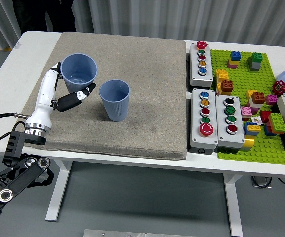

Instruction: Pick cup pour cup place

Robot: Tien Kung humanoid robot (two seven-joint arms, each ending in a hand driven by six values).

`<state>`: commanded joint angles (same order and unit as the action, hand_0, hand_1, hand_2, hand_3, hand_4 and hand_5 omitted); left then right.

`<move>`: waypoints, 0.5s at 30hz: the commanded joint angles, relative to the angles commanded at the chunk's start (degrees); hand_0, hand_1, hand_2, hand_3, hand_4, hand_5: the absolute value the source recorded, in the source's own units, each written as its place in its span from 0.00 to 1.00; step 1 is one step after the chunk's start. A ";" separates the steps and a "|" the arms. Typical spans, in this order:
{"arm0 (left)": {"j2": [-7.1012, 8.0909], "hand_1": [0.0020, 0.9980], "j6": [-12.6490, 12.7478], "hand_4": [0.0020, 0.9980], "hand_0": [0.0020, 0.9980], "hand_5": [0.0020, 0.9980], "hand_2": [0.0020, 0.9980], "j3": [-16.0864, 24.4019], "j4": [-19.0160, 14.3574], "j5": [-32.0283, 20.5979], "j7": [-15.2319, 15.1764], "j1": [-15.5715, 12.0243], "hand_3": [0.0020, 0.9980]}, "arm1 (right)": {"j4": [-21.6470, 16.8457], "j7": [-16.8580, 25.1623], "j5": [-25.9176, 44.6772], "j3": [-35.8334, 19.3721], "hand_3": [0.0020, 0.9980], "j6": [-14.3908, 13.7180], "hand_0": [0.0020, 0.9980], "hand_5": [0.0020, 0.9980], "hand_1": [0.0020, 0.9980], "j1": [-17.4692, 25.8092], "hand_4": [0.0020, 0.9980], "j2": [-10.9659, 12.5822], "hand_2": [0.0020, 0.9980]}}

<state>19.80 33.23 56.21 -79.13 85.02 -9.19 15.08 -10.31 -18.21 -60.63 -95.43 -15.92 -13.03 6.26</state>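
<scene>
The left hand [65, 91] is holding a light blue plastic cup [78, 71] up over the grey mat [132, 59], fingers curled round its lower side. It is probably light and bendy, so squeezing gently is best. A second blue ribbed plastic cup [115, 100] is standing just beside it.

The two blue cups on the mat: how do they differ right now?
The held cup is gripped by the left hand; the free cup stands alone on the grey mat, untouched. The held cup sits left of and farther back than the free cup. Both are blue, ribbed, open-topped and look alike in size.
</scene>
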 joint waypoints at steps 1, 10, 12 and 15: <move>0.08 0.56 0.01 0.70 0.54 0.16 0.67 0.01 0.09 0.56 0.18 0.14 0.58 | 0.00 0.00 -0.01 0.00 0.56 0.00 0.70 0.01 0.63 -0.01 0.00 0.01 0.56; 1.56 0.56 -0.83 0.70 0.55 0.16 0.67 -1.43 1.08 8.43 2.95 2.84 0.58 | 0.00 0.08 0.44 0.27 0.56 -0.14 0.70 0.01 0.63 -0.27 0.00 0.11 0.56; 1.83 0.56 -1.15 0.70 0.55 0.16 0.67 -1.73 1.14 10.58 3.74 3.33 0.58 | 0.00 0.09 0.48 0.31 0.56 -0.17 0.70 0.01 0.63 -0.30 0.00 0.12 0.56; 2.03 0.56 -1.33 0.70 0.55 0.16 0.67 -1.81 1.39 13.59 4.56 3.81 0.58 | 0.00 0.12 0.55 0.35 0.56 -0.20 0.70 0.01 0.63 -0.31 0.00 0.13 0.56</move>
<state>21.83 31.90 54.41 -77.74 98.62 -4.62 18.88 -10.31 -18.09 -60.08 -95.08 -16.12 -13.34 6.39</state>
